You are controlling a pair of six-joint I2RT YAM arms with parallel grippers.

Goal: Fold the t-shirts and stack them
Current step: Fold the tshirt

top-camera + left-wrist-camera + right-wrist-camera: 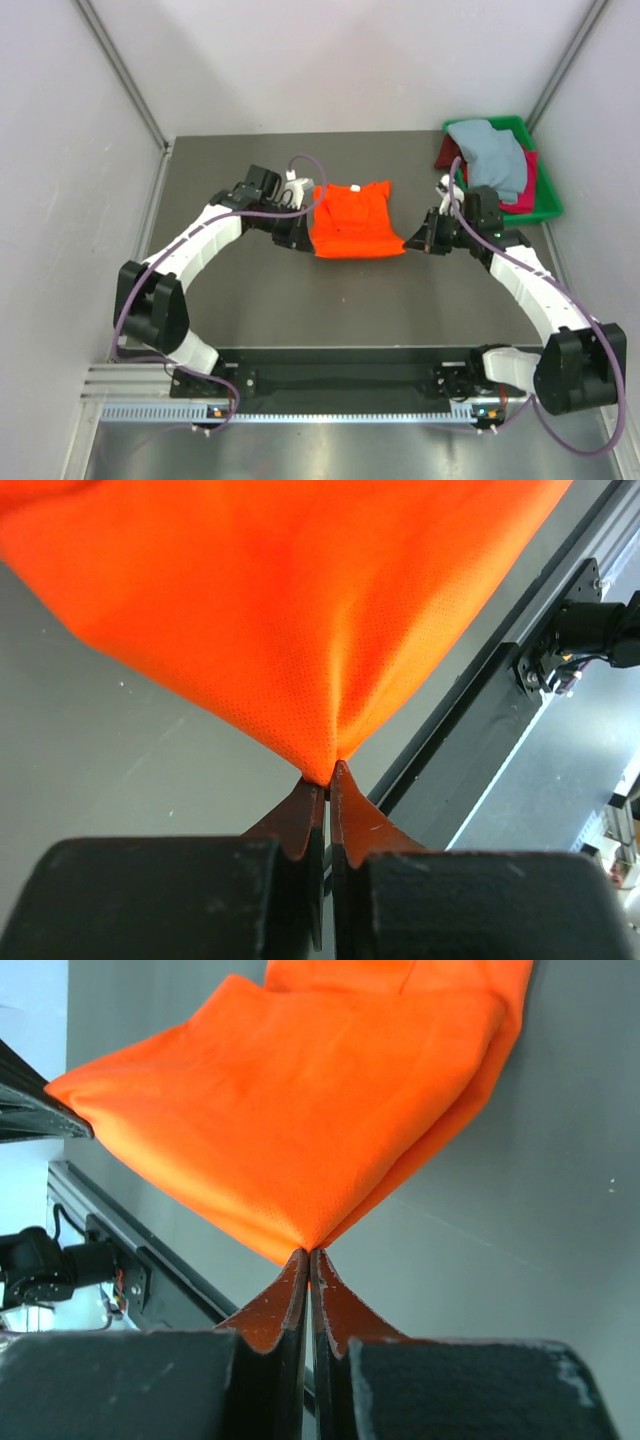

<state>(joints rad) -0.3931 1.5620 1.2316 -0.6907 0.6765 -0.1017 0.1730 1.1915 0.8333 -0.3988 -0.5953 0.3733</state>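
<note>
the left gripper [327, 772] and the right gripper [308, 1253] each pinch a near corner of the orange t-shirt [350, 222] in the middle of the table [250, 295], so they should carry this edge forward together, level and tight.

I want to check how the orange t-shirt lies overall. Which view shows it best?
The top external view: it shows the whole orange t-shirt, held between the left gripper and right gripper. Each wrist view shows only part of the cloth.
</note>
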